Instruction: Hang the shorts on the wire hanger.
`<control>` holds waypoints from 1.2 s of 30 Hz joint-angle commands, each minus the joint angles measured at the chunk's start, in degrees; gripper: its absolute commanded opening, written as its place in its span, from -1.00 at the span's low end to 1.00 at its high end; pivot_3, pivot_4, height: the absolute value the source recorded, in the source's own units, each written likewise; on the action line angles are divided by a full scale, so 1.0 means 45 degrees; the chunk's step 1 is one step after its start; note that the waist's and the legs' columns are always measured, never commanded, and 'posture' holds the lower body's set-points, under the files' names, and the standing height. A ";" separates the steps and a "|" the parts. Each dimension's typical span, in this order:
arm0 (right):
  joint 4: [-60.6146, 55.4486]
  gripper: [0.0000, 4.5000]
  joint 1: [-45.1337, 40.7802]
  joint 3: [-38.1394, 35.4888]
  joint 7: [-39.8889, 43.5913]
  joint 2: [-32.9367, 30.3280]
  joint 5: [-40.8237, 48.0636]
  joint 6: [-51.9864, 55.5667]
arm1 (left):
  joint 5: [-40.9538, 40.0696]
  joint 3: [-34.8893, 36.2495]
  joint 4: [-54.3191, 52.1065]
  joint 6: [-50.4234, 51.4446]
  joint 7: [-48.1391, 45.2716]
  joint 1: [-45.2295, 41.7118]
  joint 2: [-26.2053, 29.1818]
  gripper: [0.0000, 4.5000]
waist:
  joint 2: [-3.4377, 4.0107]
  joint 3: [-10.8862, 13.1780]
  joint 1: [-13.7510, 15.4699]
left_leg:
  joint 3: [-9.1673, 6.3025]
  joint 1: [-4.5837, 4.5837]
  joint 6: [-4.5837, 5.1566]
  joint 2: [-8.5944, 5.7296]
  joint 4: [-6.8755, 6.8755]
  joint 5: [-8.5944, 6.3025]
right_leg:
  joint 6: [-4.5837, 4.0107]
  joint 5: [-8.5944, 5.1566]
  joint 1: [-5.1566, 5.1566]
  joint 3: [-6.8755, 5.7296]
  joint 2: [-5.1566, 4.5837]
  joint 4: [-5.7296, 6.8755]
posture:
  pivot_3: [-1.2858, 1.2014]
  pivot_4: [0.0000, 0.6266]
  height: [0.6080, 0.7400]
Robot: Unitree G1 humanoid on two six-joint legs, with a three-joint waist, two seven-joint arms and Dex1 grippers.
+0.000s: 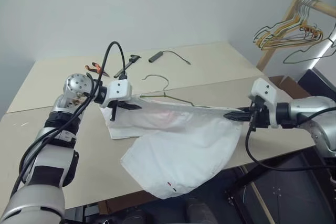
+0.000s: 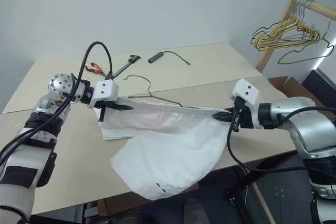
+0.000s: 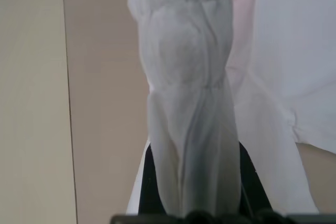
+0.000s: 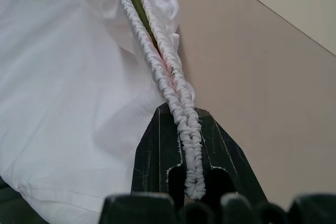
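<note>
The white shorts [image 1: 184, 150] hang stretched by their waistband between my two grippers, and the lower part sags over the table's front edge. My left gripper [image 1: 134, 106] is shut on the bunched fabric [image 3: 189, 129] at one end. At the other end my right gripper [image 1: 233, 115] is shut on the gathered waistband [image 4: 178, 108]. The wire hanger [image 1: 167, 83] lies on the table behind the shorts, with its hook free and its shoulder wire running into the waistband. A green wire [image 4: 137, 3] shows between the waistband's two folds.
The beige table [image 1: 63, 145] carries orange-handled pliers [image 1: 96, 68], a black tool [image 1: 128, 64] and a small black device with a cable [image 1: 157, 55] at the back. A bunch of hangers on a wooden rail [image 1: 291, 32] stands at the far right.
</note>
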 commanded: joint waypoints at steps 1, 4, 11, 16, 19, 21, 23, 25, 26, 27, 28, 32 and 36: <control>-0.0238 -0.85 -0.0648 -0.0955 0.0130 -0.0528 0.0088 -0.0201 | 0.0741 -0.0141 0.0363 -0.0239 -0.0171 -0.0066 0.0770 -1.00 | 0.0000 0.0000 -0.0021 | 0.0002 0.0001 0.0000 0.0000 0.0000 0.0000 | 0.0000 0.0000 0.0000 0.0001 0.0000 0.0001 | -0.11 -1.00 1.00; -0.0587 -0.46 -0.0929 -0.0764 0.0181 -0.0367 0.0185 -0.0102 | 0.0744 -0.0081 0.0401 0.0107 0.0084 -0.0292 0.0432 -1.00 | 0.0000 0.0000 -0.0054 | 0.0002 0.0002 0.0000 0.0001 0.0000 0.0000 | 0.0000 0.0000 -0.0001 0.0001 0.0004 0.0003 | -0.11 -1.00 1.00; -0.1160 0.64 -0.0665 -0.0789 0.0299 -0.0260 0.0364 0.0022 | 0.1126 -0.0142 0.0583 0.0035 0.0249 -0.0574 0.0012 -1.00 | 0.0000 0.0000 0.0058 | 0.0001 -0.0005 0.0000 0.0001 0.0002 0.0000 | 0.0000 0.0000 -0.0004 -0.0006 -0.0007 0.0000 | -0.12 -1.00 1.00; -0.1332 0.98 -0.0898 -0.0810 -0.0008 -0.0001 0.0434 0.0298 | 0.1152 -0.0027 0.0742 -0.0071 0.0272 -0.0686 -0.0074 -1.00 | 0.0000 0.0000 0.0006 | 0.0004 -0.0006 0.0001 -0.0001 0.0002 -0.0001 | 0.0000 0.0000 -0.0005 -0.0006 -0.0007 -0.0001 | -0.13 -1.00 1.00; -0.1632 0.98 -0.1618 0.0261 -0.0398 0.0611 0.0218 0.1044 | 0.1022 0.0150 0.0853 0.0028 0.0383 -0.0926 -0.0240 -1.00 | 0.0000 0.0000 -0.0082 | 0.0003 -0.0002 0.0000 0.0001 0.0002 0.0000 | -0.0001 0.0000 -0.0005 -0.0004 -0.0005 0.0006 | -0.13 -1.00 1.00; -0.1339 0.98 -0.2469 0.1340 -0.0758 0.1171 -0.0379 0.1633 | 0.0971 0.0197 0.0898 0.0027 0.0309 -0.1055 -0.0329 -1.00 | 0.0000 0.0000 -0.0205 | 0.0005 0.0003 0.0000 0.0002 0.0007 0.0000 | -0.0003 0.0002 -0.0004 0.0002 -0.0002 0.0013 | -0.13 -1.00 1.00; -0.0730 0.98 -0.3508 0.2544 -0.0791 0.1689 -0.0986 0.2066 | 0.0962 0.0204 0.0882 -0.0021 0.0235 -0.1130 -0.0421 -1.00 | 0.0000 0.0000 -0.0322 | 0.0001 0.0002 0.0000 0.0003 0.0016 0.0000 | -0.0003 0.0002 -0.0005 0.0002 -0.0002 0.0023 | -0.13 -1.00 1.00; 0.0059 0.98 -0.4548 0.4092 -0.0761 0.2117 -0.1976 0.2330 | 0.0935 0.0224 0.0822 -0.0036 0.0209 -0.1164 -0.0520 -1.00 | 0.0002 0.0000 -0.0393 | -0.0001 -0.0009 0.0001 0.0001 0.0021 -0.0001 | -0.0003 0.0002 -0.0010 0.0001 -0.0006 0.0022 | -0.13 -1.00 1.00; 0.0641 0.98 -0.4993 0.4740 -0.0896 0.2417 -0.2502 0.2378 | 0.0924 0.0240 0.0802 -0.0035 0.0223 -0.1175 -0.0564 -1.00 | 0.0003 -0.0001 -0.0434 | 0.0000 -0.0014 0.0003 0.0000 0.0023 -0.0001 | -0.0002 0.0002 -0.0016 0.0001 -0.0007 0.0019 | -0.13 -1.00 1.00; 0.1267 0.98 -0.5358 0.5343 -0.0838 0.2671 -0.2955 0.2248 | 0.0914 0.0256 0.0759 -0.0015 0.0235 -0.1171 -0.0598 -1.00 | 0.0003 -0.0002 -0.0446 | 0.0001 -0.0018 0.0006 0.0001 0.0026 -0.0004 | -0.0001 0.0002 -0.0020 0.0001 -0.0008 0.0021 | -0.13 -1.00 1.00; 0.1785 0.91 -0.5582 0.5714 -0.0804 0.2925 -0.3262 0.2091 | 0.0908 0.0278 0.0723 -0.0014 0.0259 -0.1153 -0.0616 -1.00 | 0.0003 -0.0001 -0.0471 | 0.0000 -0.0027 0.0007 0.0000 0.0029 -0.0004 | -0.0001 0.0002 -0.0027 -0.0001 -0.0008 0.0023 | -0.13 -1.00 1.00; 0.2700 0.42 -0.6057 0.6242 -0.0255 0.3376 -0.3883 0.1337 | 0.0799 0.0414 0.0437 0.0044 0.0183 -0.0974 -0.0523 -1.00 | 0.0004 0.0000 -0.0413 | -0.0012 -0.0055 0.0008 -0.0004 0.0041 -0.0004 | 0.0002 0.0004 -0.0038 -0.0025 -0.0013 0.0035 | -0.11 -1.00 1.00; 0.2707 -0.23 -0.6133 0.6035 0.0064 0.3438 -0.3972 0.1273 | 0.0796 0.0523 0.0321 0.0033 0.0152 -0.0852 -0.0419 -1.00 | 0.0005 0.0000 -0.0412 | -0.0014 -0.0075 0.0015 -0.0005 0.0051 -0.0008 | 0.0017 0.0013 -0.0048 -0.0025 -0.0019 0.0053 | -0.11 -1.00 1.00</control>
